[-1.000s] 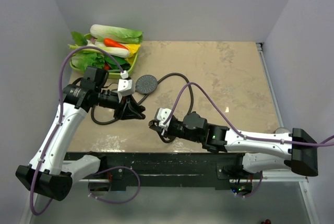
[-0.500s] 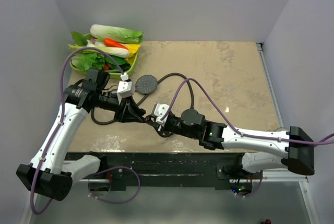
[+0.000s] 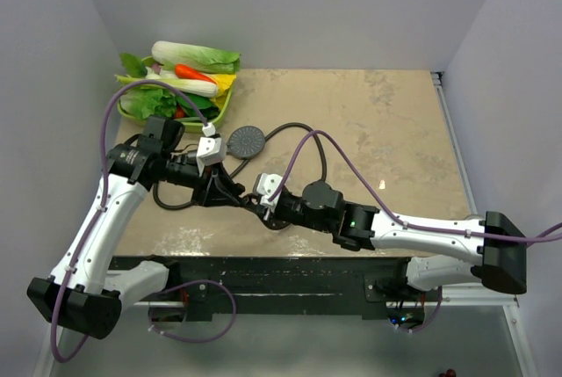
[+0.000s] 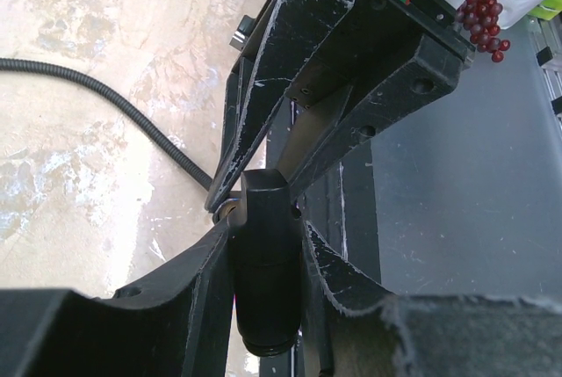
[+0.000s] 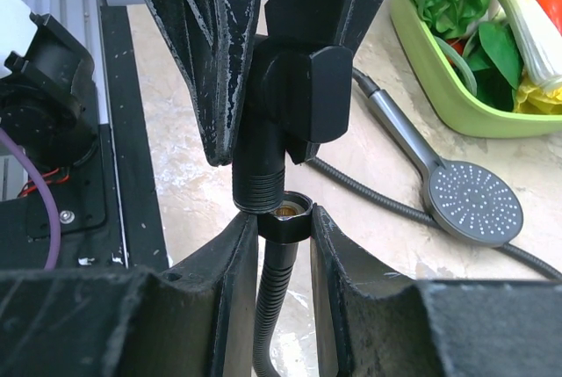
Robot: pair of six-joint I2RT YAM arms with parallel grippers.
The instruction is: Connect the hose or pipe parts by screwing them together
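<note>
My left gripper (image 4: 266,241) is shut on a short black pipe fitting (image 4: 266,289) with a threaded end (image 5: 259,185). My right gripper (image 5: 284,224) is shut on the hose's end nut (image 5: 286,215), and the ribbed dark hose (image 5: 279,307) hangs below it. The threaded end sits right at the nut's open mouth, a little off to its left. The two grippers meet tip to tip near the table's front: left gripper (image 3: 234,193), right gripper (image 3: 260,202). The dark grey shower head (image 3: 248,141) lies face up behind them, also in the right wrist view (image 5: 470,203).
A green tray (image 3: 220,115) of toy vegetables stands at the back left, its rim (image 5: 439,100) close to the shower head. The hose (image 3: 303,128) loops over the middle of the table. A black rail (image 3: 263,273) runs along the table's front edge.
My right gripper has moved left with the hose nut, up to the fitting's threaded end. The left gripper has shifted slightly toward it.
</note>
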